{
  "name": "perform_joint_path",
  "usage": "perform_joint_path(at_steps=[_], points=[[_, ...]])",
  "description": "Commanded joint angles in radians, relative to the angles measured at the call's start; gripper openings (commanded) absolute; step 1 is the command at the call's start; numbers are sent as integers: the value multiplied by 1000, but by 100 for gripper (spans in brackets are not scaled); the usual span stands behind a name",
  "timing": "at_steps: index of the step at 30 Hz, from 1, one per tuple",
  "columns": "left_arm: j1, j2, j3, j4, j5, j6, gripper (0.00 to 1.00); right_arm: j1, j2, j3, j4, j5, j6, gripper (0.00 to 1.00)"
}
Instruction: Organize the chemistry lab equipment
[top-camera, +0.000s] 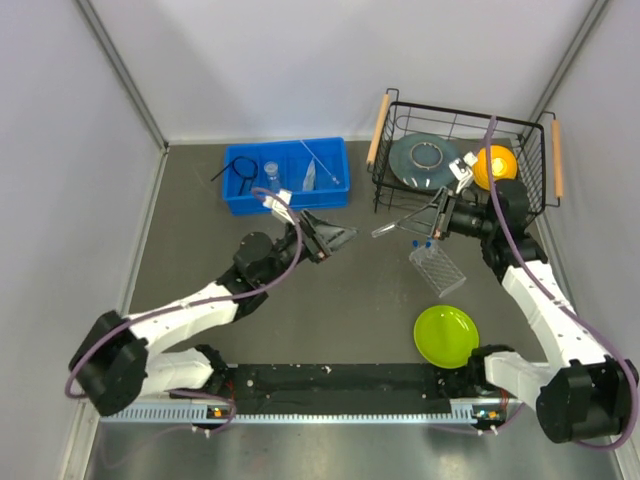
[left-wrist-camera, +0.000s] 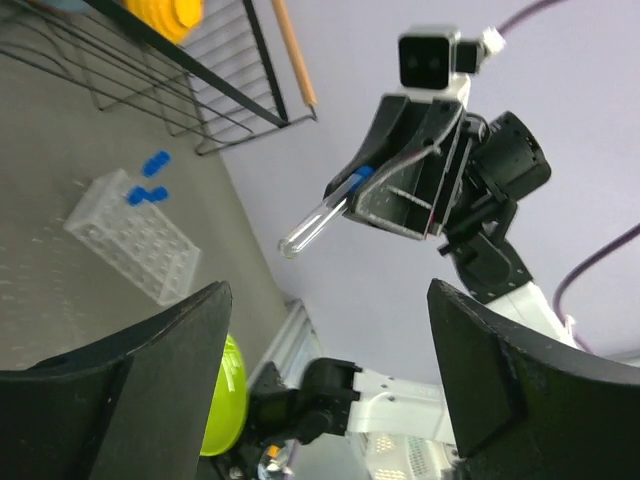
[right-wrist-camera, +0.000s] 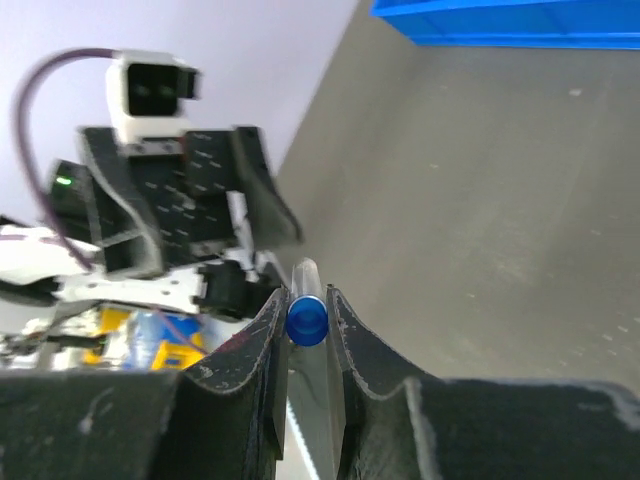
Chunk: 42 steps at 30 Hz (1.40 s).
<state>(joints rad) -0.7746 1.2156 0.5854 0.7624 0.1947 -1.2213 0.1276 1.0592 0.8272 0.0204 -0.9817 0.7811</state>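
Your R jaws pinch a blue-capped tube (right-wrist-camera: 307, 318) above the desk (top-camera: 350, 300), near the rack (top-camera: 438, 268); L jaws gape wide, empty.

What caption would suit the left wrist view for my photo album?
Jaws of the right arm grip a blue-capped tube aloft, near the clear tube rack.

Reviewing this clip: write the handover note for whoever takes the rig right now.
Left gripper: open, empty, mid-table.
Right gripper: shut on a blue-capped tube, held in the air toward the left one.
Rack lies on the table by the right arm, two blue-capped tubes at one end.
Ring, jar and packet are in the blue bin.
Left to do: probably seat the held tube in the rack.
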Motion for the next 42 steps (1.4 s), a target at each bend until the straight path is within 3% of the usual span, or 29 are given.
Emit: perform_joint_path(at_steps=[1,2,5,9,16,42], points=[[66,-165,31,-312,2,227,86,-13,-70,52,-255,162,-386,13],[92,-192,65,-483,-11,273,89,-13,-77,52,-326,202,-440,13],[135,-286,117,-743,-104,461,98,-13,-102,46,-423,346,-623,14],[166,-401,107,-873,-167,555,99,-14,-120,1,-470,527,-813,14],[172,-445,-1,-868,-163,546,99,-14,-96,-40,-464,660,-916,14],[170,-453,-41,-876,-173,579,99,46,140,-10,-402,709,-957,15]])
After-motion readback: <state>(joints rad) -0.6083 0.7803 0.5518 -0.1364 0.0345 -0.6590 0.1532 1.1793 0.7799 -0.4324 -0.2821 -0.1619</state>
